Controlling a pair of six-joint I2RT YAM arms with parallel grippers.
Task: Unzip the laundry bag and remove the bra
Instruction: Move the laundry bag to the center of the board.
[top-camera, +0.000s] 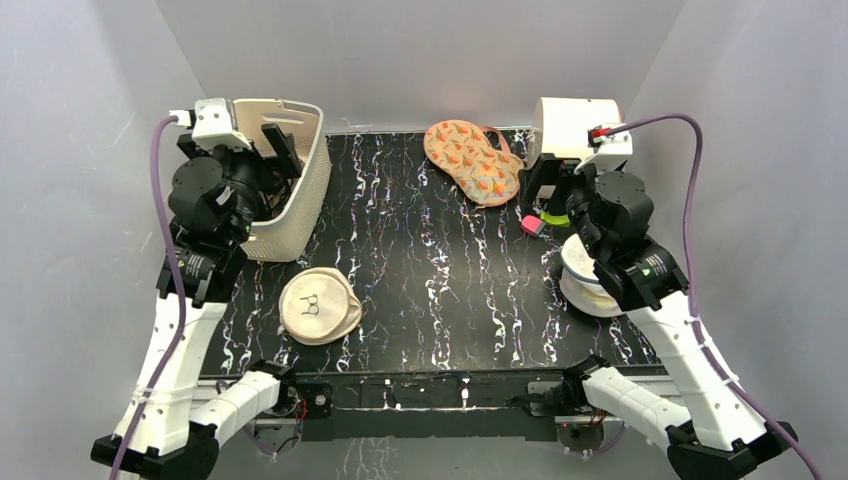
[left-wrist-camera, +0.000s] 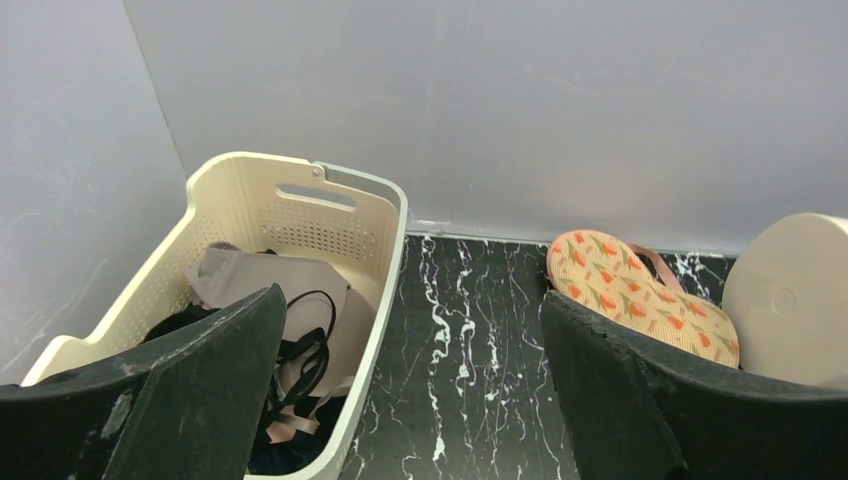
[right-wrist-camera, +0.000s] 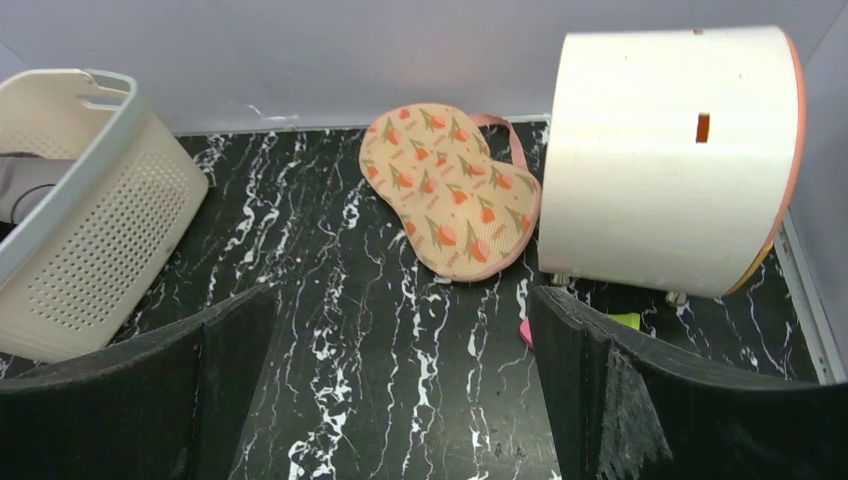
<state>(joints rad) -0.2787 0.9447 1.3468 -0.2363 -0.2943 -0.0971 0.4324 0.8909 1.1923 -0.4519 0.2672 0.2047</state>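
Note:
The laundry bag (top-camera: 584, 296) is a round white pouch lying at the right side of the table, partly hidden under my right arm. The bra is in the cream basket. My left gripper (top-camera: 275, 150) is open and empty, held above the near rim of a cream basket (top-camera: 300, 190); its jaws stand wide apart in the left wrist view (left-wrist-camera: 410, 335). My right gripper (top-camera: 545, 190) is open and empty, raised just behind the laundry bag and pointing toward the back wall; its wrist view (right-wrist-camera: 400, 335) shows the table between the jaws and an orange patterned pad just beyond.
The basket (left-wrist-camera: 380, 235) holds beige garments with black straps (left-wrist-camera: 300, 340). A beige round pouch with a bra drawing (top-camera: 318, 306) lies front left. An orange patterned pad (top-camera: 472, 160) and a white drum (top-camera: 575, 128) sit at the back right. A pink and green item (top-camera: 536, 222) lies beneath my right gripper.

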